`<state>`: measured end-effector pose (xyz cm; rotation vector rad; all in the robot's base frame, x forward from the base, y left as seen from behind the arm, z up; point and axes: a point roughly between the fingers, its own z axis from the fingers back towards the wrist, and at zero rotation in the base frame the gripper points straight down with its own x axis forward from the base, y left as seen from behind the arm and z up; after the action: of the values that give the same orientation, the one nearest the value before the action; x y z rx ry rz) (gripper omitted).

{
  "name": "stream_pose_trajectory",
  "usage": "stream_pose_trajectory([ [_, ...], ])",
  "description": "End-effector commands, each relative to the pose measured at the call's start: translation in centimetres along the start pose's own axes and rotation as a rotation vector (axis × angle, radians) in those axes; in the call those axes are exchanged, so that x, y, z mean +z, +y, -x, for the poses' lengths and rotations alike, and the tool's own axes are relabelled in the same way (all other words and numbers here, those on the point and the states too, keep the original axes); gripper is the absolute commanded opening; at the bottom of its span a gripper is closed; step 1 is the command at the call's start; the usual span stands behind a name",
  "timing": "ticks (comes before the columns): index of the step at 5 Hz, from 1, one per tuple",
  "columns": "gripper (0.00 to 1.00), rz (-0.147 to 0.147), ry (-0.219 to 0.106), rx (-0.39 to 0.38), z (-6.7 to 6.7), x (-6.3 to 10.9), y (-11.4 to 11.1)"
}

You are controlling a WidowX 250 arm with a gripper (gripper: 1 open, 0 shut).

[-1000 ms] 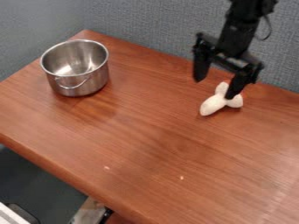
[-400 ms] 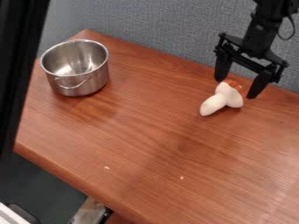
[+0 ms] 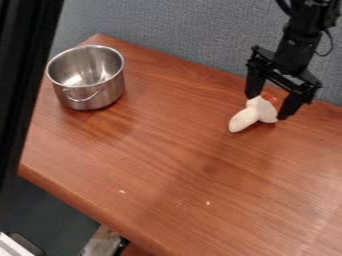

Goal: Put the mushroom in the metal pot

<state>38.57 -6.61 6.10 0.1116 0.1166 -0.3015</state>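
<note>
The mushroom [image 3: 254, 114] lies on its side on the wooden table [image 3: 174, 150] at the right, cream stem toward the front and a bit of reddish cap at its far end. My gripper [image 3: 281, 95] hangs directly over the cap end, black fingers spread open, one on each side of the cap and holding nothing. The metal pot [image 3: 86, 77] stands upright and empty at the far left of the table, well away from the gripper.
A grey wall runs behind the table. A dark vertical bar [image 3: 24, 80] covers the left edge of the view. The table's front edge drops off toward the lower left.
The gripper has shifted right and settled lower over the mushroom's cap. A dark bar has come into view on the left. Mushroom and pot have not moved.
</note>
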Motion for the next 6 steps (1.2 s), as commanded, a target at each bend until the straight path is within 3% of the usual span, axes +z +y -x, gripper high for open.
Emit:
stream_pose_trajectory([
  [1,1.0,0.002,-0.064,-0.035,0.9,0.6,0.4],
  [2,1.0,0.007,-0.107,-0.087,1.6,0.1,-0.1],
  [3,0.0,0.056,-0.121,-0.001,-0.2,0.4,-0.9],
  [4,1.0,0.102,-0.144,0.076,-1.6,1.6,-1.5],
  [5,1.0,0.149,-0.164,0.141,-2.6,2.7,-2.2],
  [6,1.0,0.17,-0.143,0.223,-3.0,2.3,-1.9],
])
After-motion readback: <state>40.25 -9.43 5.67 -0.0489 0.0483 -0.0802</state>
